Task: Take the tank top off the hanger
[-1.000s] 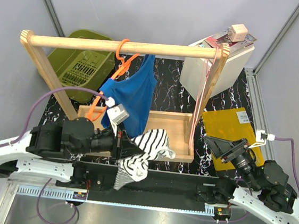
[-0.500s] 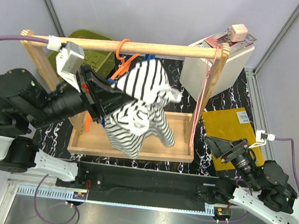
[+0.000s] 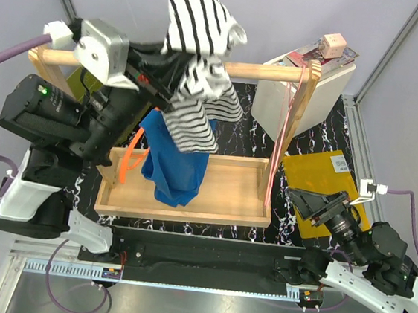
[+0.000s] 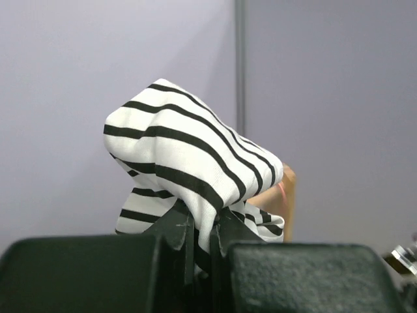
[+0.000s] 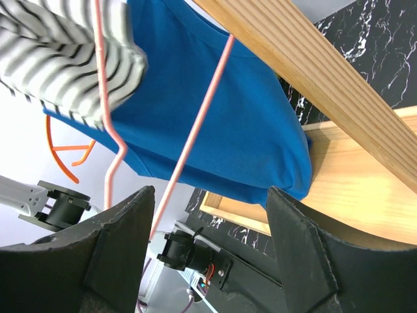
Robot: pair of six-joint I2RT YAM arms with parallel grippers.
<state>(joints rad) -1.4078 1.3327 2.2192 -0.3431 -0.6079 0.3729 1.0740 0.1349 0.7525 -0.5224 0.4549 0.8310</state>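
Fingers [image 4: 171,229] of L gripper [image 4: 203,238] clench a fold of striped top [image 4: 189,163]. Cloth bunches above the tips and fills the centre of the L wrist view, w/ grey wall behind.

Top view: L arm stands raised, w/ gripper near the rail [image 3: 266,73]. Striped top spreads from the fingers, part rising above them, part hanging down across the rail.

Tank top [image 3: 178,161] hangs below L fingers, under the striped cloth and overlapped by it at the upper edge. Its lower hem sags into the tray [image 3: 238,197].

Hanger [image 3: 127,164] shows just left of tank top, also below L fingers. Orange arm and loop are visible, but the hook is hidden behind L arm. Cannot tell whether a strap sits on it.

R gripper [image 3: 314,205] sits low by yellow pad [image 3: 316,171], well apart from tank top. Its fingers [image 5: 111,254] are spread, w/ nothing between them.

R wrist view, looking up:
- Tank top lies ahead of and above R fingers and fills the centre.
- Hanger shows as an orange curve at the left edge of the blue cloth, beyond the left-hand finger.
- Pink hanger [image 5: 107,137] crosses in front of tank top, nearer the fingers than the cloth.
- Striped top sits at upper left.
- Wooden bar of the rack runs diagonally at upper right, and a tray corner lies below it, right of the fingers.
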